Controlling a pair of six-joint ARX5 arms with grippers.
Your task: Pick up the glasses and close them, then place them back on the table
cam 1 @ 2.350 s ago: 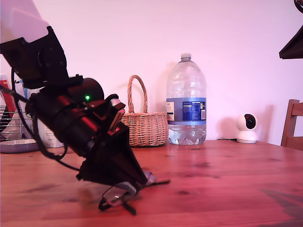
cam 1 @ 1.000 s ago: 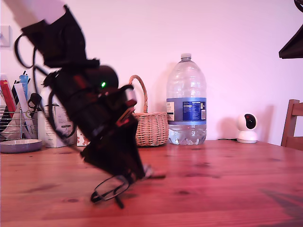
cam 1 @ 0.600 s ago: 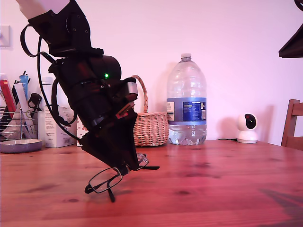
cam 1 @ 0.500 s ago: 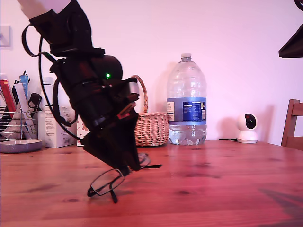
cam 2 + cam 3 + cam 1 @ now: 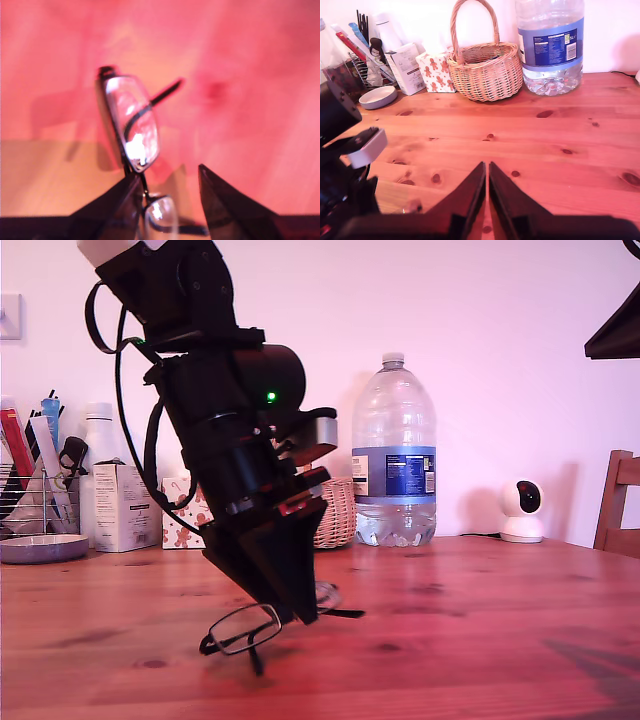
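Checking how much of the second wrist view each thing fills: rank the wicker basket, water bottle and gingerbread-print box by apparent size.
1. Water bottle, though cropped at the top
2. Wicker basket
3. Gingerbread-print box

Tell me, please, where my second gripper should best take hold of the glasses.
Probably the temple that juts toward the exterior view's right, near its tip, coming in from that side. My first gripper is clamped around the middle of the glasses, so the frame is taken, while that temple sticks out with nothing around it.
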